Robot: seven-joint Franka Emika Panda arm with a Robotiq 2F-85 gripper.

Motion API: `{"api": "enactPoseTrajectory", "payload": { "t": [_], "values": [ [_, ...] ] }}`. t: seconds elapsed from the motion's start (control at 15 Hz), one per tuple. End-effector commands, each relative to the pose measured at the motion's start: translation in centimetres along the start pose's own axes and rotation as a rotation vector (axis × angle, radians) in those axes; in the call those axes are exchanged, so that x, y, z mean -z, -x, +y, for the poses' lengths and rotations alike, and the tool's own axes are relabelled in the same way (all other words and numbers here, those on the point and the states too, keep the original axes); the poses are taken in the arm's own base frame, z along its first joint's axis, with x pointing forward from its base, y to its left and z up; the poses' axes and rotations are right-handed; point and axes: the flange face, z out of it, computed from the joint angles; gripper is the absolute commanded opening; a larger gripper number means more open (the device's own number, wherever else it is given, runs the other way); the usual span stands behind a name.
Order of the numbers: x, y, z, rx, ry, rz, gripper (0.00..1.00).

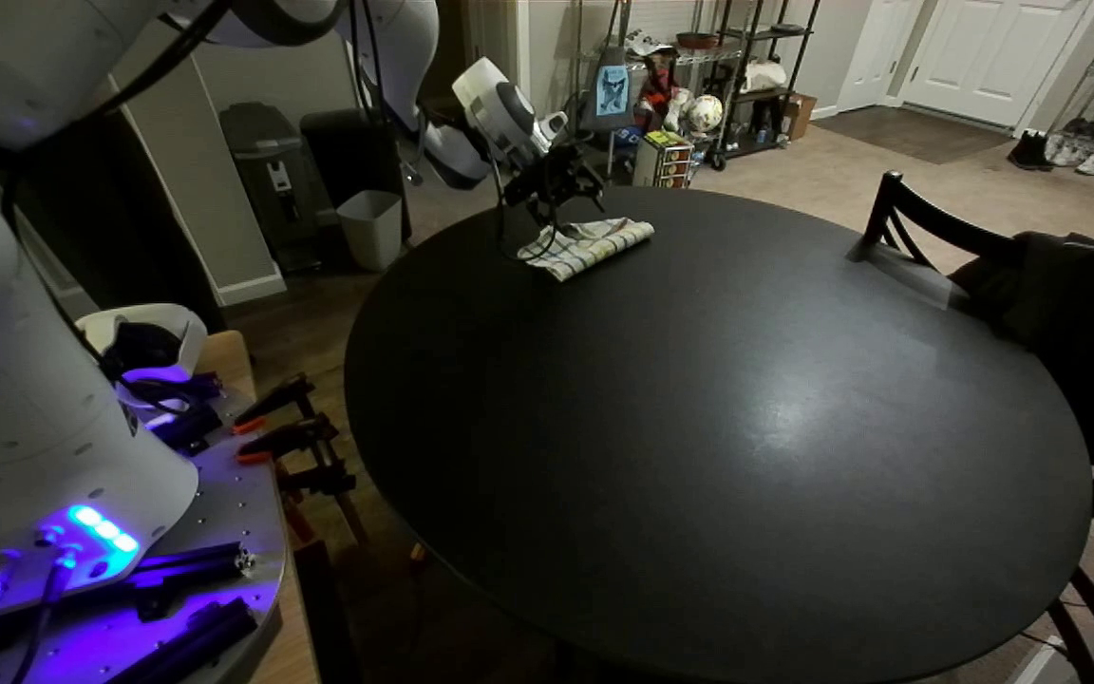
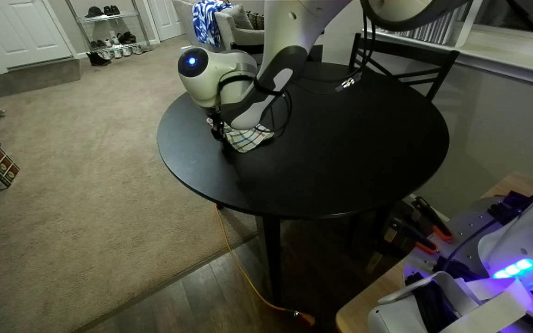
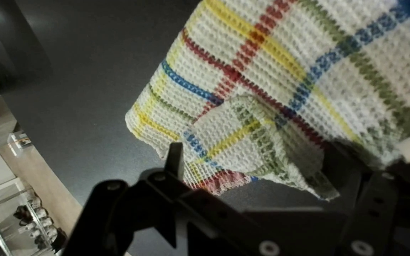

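A white cloth with red, yellow, blue and green stripes lies rumpled near the edge of the round black table [image 1: 718,427]; the cloth shows in both exterior views [image 1: 590,250] [image 2: 247,140]. In the wrist view the cloth [image 3: 240,74] fills the upper right, with a corner folded over. My black gripper [image 1: 571,204] points down at the cloth. In an exterior view the arm partly hides the gripper [image 2: 218,132]. In the wrist view the gripper [image 3: 258,149] has its fingers wide apart, with part of the cloth showing between them. I cannot tell whether the fingers touch it.
A black chair [image 1: 946,223] with dark clothing stands at the table; another chair [image 2: 405,58] stands near the window. A waste bin [image 1: 372,231] and a box [image 1: 663,160] are on the floor beyond. Clamps [image 1: 286,437] are by the robot base. Cables hang from the arm.
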Motion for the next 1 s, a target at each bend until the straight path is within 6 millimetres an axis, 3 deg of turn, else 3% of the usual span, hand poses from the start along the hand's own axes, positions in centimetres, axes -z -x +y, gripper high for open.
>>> {"api": "enactPoseTrajectory", "payload": {
  "t": [0.0,0.47,0.93],
  "values": [
    [0.2,0.0,0.4,0.002,0.01,-0.003,1.0],
    [0.7,-1.7,2.6,0.01,0.042,0.047,1.0],
    [-0.5,-2.1,2.2,0.007,0.037,0.066,1.0]
  ]
}}
